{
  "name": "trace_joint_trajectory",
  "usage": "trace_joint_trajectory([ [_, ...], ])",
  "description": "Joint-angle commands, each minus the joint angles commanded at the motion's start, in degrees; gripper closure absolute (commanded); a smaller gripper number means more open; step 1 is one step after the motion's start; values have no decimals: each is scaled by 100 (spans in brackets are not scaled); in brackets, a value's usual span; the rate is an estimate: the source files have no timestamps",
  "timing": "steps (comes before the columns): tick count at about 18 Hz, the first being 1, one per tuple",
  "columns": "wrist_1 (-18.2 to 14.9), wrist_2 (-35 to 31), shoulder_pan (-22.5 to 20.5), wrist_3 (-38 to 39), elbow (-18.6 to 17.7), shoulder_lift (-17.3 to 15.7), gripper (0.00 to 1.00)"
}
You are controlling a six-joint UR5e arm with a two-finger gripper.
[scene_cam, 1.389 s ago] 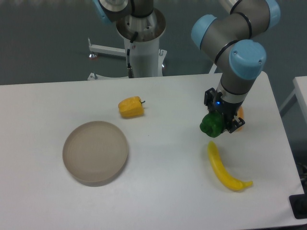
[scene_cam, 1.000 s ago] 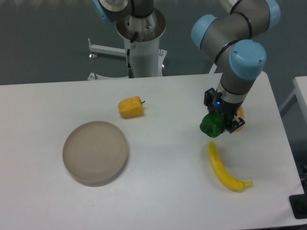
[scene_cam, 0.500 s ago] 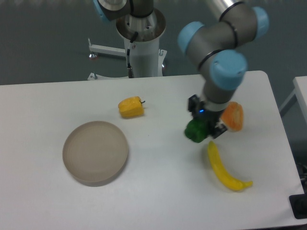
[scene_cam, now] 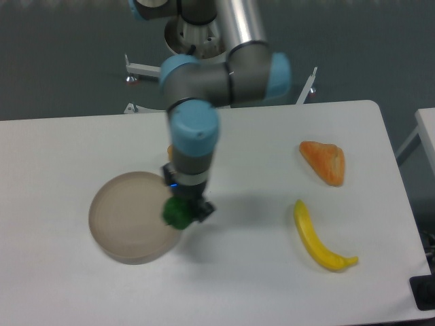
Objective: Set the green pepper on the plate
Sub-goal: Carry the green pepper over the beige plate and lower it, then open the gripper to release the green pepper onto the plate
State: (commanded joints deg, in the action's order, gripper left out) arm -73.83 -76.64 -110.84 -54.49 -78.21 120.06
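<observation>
Only one view, the fixed camera above the tabletop (scene_cam: 245, 272).

The gripper (scene_cam: 183, 209) points down with its fingers pinching the green pepper (scene_cam: 178, 214). The pepper hangs over the right rim of the plate (scene_cam: 122, 217), just inside the edge as seen from here; it is held well above the dish, not touching it.

Progress, as I judge it: the pepper is grasped and carried to the plate, so the greater part is done. Left are a small shift toward the plate's middle, a lowering, the release and the retreat. Letting go here risks the lobed pepper rolling off the low rim.

Count: one arm, one gripper, one green pepper, one plate. One banana (scene_cam: 316, 241) lies on the right, well apart from the plate, and one orange wedge-shaped piece (scene_cam: 325, 161) lies behind it. A sliver of yellow shows at the arm's left edge, too hidden to identify.
</observation>
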Motion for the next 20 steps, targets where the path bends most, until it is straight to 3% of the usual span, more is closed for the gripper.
trace_joint_trajectory([
  [2,9,0,88,9,-89,52,83],
  [6,26,-9,264,0,-133,167,54],
  [7,35,-9,256,-26,-124,184,42],
  [9,53,-9,264,-35,-124,211,8],
  [10,53,-26,264,-26,-133,211,0],
  [15,53,-35,238,-35,-2,123,0],
  [17,61,-122,-6,-79,148,53,0],
  [20,70,-1061,-438,-385,254,-44,0],
])
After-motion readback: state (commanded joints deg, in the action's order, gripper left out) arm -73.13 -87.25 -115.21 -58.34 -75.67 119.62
